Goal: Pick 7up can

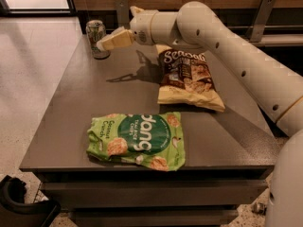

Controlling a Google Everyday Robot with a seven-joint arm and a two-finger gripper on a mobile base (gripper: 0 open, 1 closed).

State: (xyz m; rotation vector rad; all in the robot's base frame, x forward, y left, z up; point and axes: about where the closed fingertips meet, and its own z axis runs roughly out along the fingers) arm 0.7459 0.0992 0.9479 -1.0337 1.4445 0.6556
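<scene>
the arm (236,56) is smooth, glossy off-white, built of fat rounded tubes that swell into ball-like joints. small dark round holes (243,73) dot its casing in a row along its length. a thin tan ring (289,109) circles the seam low on the right. the wrist (147,27) is a shorter white cylinder with a dark round spot on its side. the end effector (110,40), over the far left of the grey surface (85,108), is a paler cream-yellow, tapering wedge. a broad white curved body (287,183) fills the lower right.
</scene>
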